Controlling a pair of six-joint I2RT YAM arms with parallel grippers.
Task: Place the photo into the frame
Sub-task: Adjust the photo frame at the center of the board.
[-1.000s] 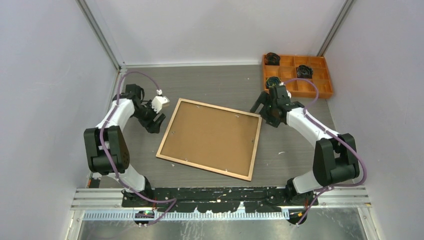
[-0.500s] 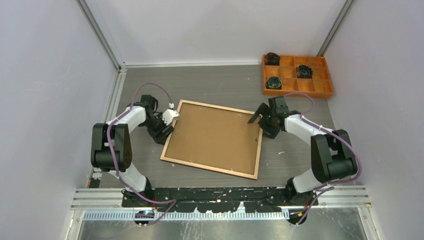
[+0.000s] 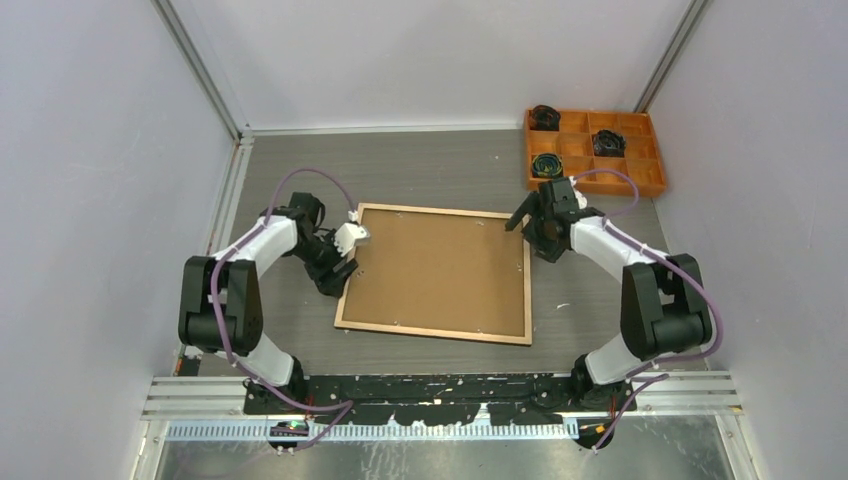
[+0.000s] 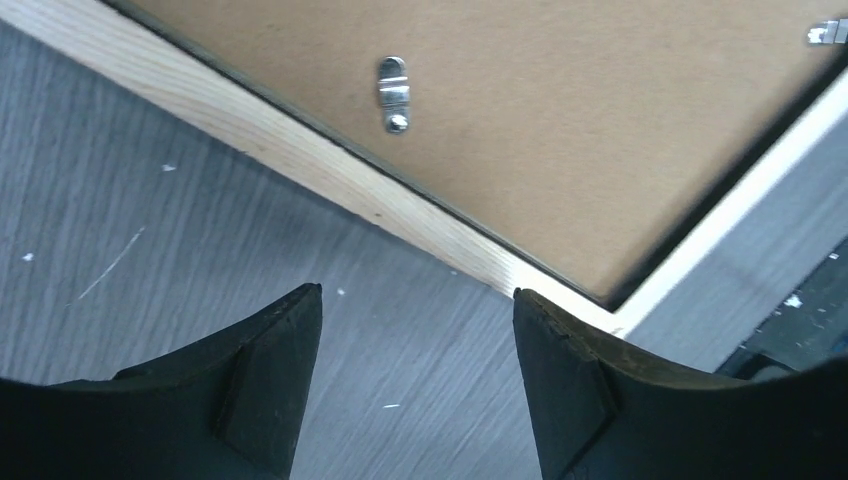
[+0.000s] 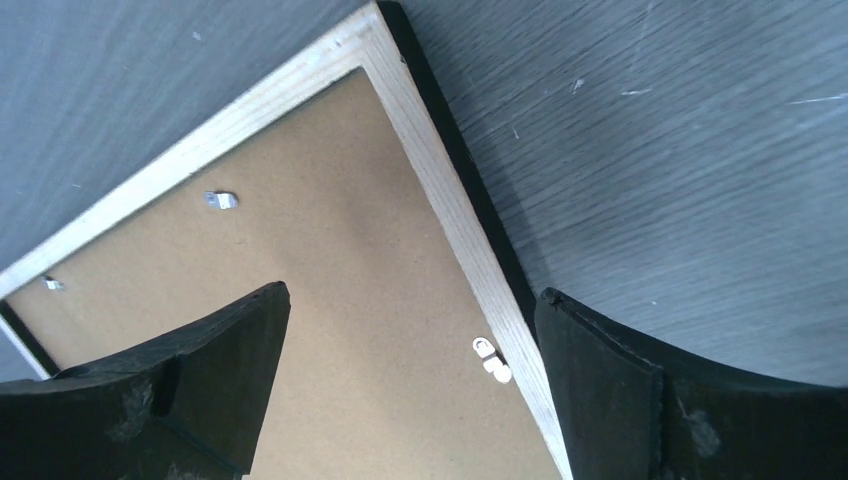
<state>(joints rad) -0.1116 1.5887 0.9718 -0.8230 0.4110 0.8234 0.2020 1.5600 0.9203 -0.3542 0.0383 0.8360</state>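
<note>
The frame (image 3: 430,333) lies face down in the middle of the table, its light wood back up. The brown backing panel (image 3: 440,270) sits in it under small metal clips (image 4: 395,95). The photo is hidden or out of view. My left gripper (image 3: 340,265) is low at the frame's left edge. In the left wrist view this gripper (image 4: 417,292) is open over bare table, beside the wood edge (image 4: 300,150). My right gripper (image 3: 530,228) is at the far right corner. In the right wrist view it (image 5: 412,290) is open astride the wood edge (image 5: 440,200), gripping nothing.
An orange compartment tray (image 3: 600,188) stands at the back right, with dark rolled items in some cells. Grey walls close in the table on three sides. A metal rail (image 3: 440,400) runs along the near edge by the arm bases.
The frame has turned until it lies nearly square to the table's front edge, and has shifted right. My left gripper moved right with its left edge; the right gripper stayed by the far right corner.
</note>
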